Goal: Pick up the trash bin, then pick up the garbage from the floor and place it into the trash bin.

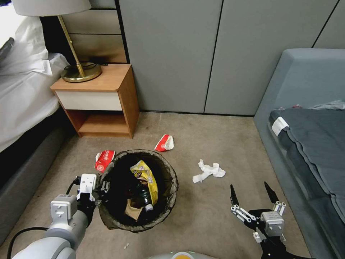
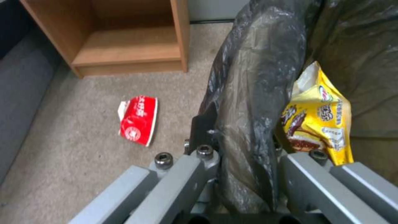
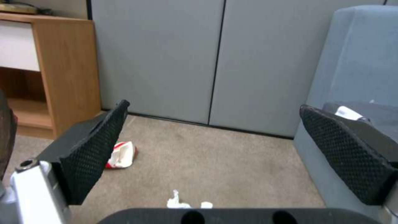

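Three pieces of garbage lie on the floor: a white tissue and two red-white wrappers. The left gripper pinches the trash bin rim, its bag already holding a yellow wrapper and a bottle. The right gripper hovers, fingers spread, short of the tissue, probably the next pickup, calling for a forward, downward reach.

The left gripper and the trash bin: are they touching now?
Touching. In the left wrist view the left gripper has its fingers on either side of the trash bin, pinching the bag-lined rim. The head view agrees.
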Motion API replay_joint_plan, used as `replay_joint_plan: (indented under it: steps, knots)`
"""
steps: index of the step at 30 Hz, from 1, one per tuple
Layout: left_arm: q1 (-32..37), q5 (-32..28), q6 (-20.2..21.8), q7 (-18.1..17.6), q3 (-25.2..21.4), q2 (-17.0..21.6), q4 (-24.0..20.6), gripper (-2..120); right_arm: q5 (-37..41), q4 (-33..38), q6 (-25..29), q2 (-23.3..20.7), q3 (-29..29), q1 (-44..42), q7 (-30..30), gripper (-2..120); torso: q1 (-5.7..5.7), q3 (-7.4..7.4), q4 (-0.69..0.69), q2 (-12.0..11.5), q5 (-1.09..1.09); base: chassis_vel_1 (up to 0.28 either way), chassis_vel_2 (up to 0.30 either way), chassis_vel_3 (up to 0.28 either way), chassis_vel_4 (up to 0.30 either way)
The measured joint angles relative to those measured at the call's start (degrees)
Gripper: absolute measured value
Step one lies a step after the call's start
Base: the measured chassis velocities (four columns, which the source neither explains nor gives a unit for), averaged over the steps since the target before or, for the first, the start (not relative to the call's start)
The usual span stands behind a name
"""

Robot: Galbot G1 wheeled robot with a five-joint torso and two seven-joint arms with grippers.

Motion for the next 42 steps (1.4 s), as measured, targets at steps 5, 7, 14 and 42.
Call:
replay_joint_plan:
  steps: [5,7,14,42]
  knots:
    - [-0.2,0.0,0.0,0.0,0.0,0.0,0.0,3,0.2,-0.1,-0.1,0.0,-0.1,0.3,0.1,100,0.00,0.00,-0.02,0.0,-0.01,-0.156,0.138,0.138,-0.157]
    - [-0.2,0.0,0.0,0.0,0.0,0.0,0.0,3,0.2,-0.2,-0.1,0.0,-0.1,0.3,0.1,100,0.00,0.00,0.00,0.0,0.01,-0.125,0.149,0.148,-0.132]
    - [-0.4,0.0,0.1,0.0,-0.1,0.0,0.0,3,1.7,-0.7,-1.1,-0.5,0.1,1.1,0.1,100,0.00,0.01,-0.01,0.0,-0.01,-0.084,0.100,0.089,-0.085]
    - [1.3,0.4,1.6,-1.4,-0.6,0.1,0.1,3,26.0,-15.5,-42.8,-8.7,-2.4,27.3,-2.3,100,0.00,0.00,0.01,0.0,0.00,0.000,0.000,0.000,0.000]
